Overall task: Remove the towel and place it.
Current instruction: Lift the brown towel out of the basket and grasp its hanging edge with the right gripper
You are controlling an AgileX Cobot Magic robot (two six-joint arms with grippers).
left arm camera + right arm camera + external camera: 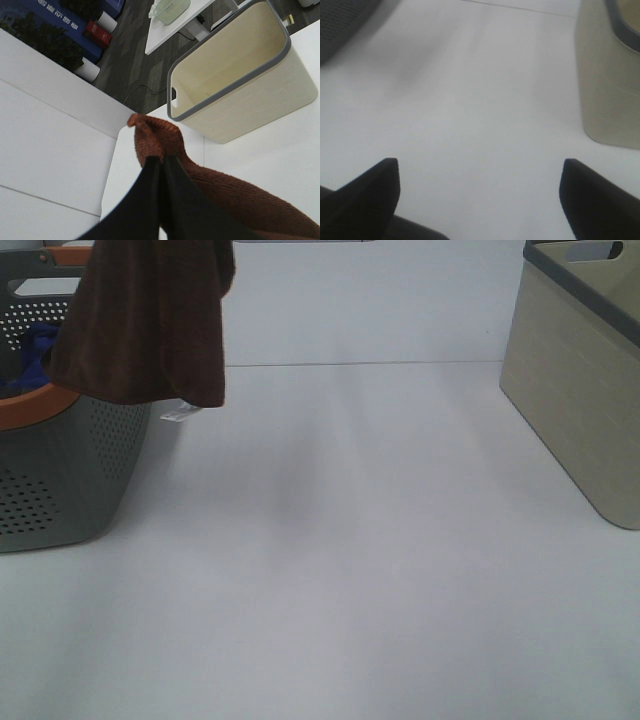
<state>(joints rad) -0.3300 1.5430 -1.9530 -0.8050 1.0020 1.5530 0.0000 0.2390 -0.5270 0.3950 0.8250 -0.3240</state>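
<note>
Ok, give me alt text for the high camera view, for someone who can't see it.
A dark reddish-brown towel hangs from above over a grey perforated basket with an orange rim at the left, a blue cloth inside it. A beige bin stands at the right on the white table.

grey basket (pixel 60 490): left | blue cloth (pixel 35 352): inside | beige bin (pixel 575 400): right
</note>
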